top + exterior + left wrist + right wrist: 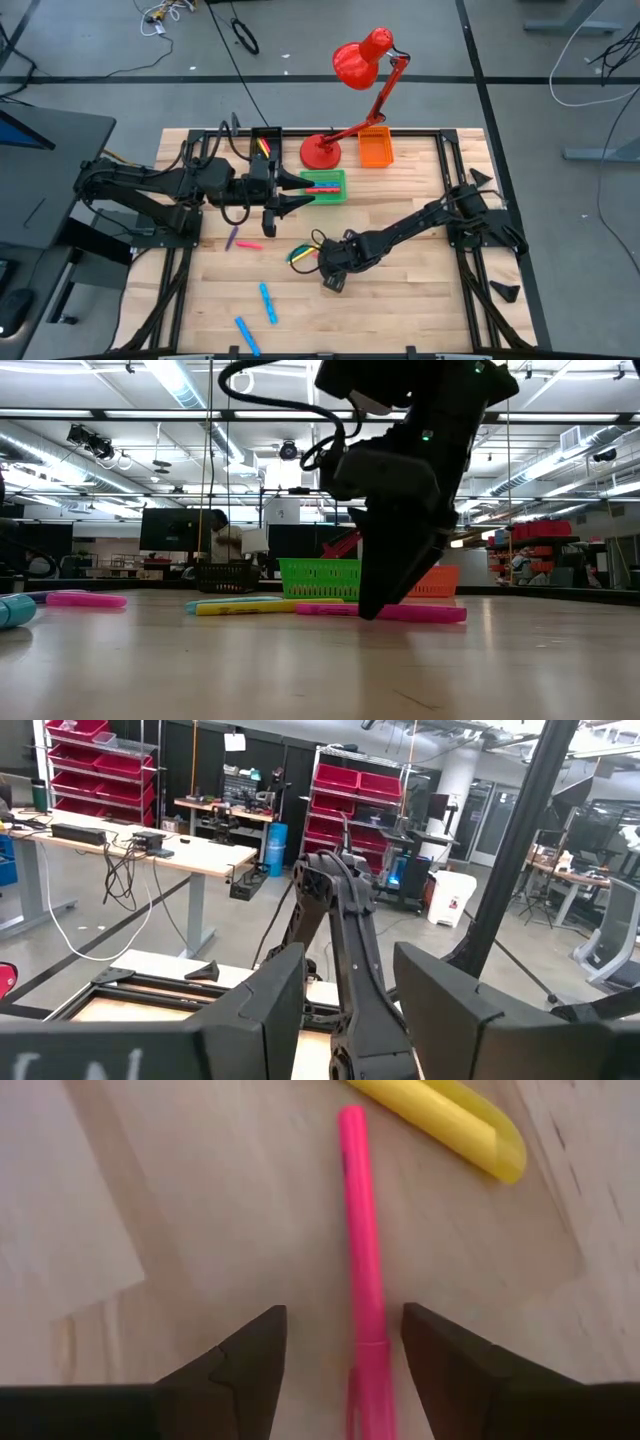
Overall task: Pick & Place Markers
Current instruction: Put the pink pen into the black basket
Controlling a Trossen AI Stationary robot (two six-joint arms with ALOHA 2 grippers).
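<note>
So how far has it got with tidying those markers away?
Partly done: a few markers already lie in the green bin and the black bin. Now the right gripper is open around a pink marker on the table. The left gripper waits open beside the green bin. The blue markers and others are left.

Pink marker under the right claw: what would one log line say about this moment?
right gripper: open, low over table, astride pink marker | marker: flat, not gripped | yellow marker: beside | left gripper: waiting by green bin
</note>
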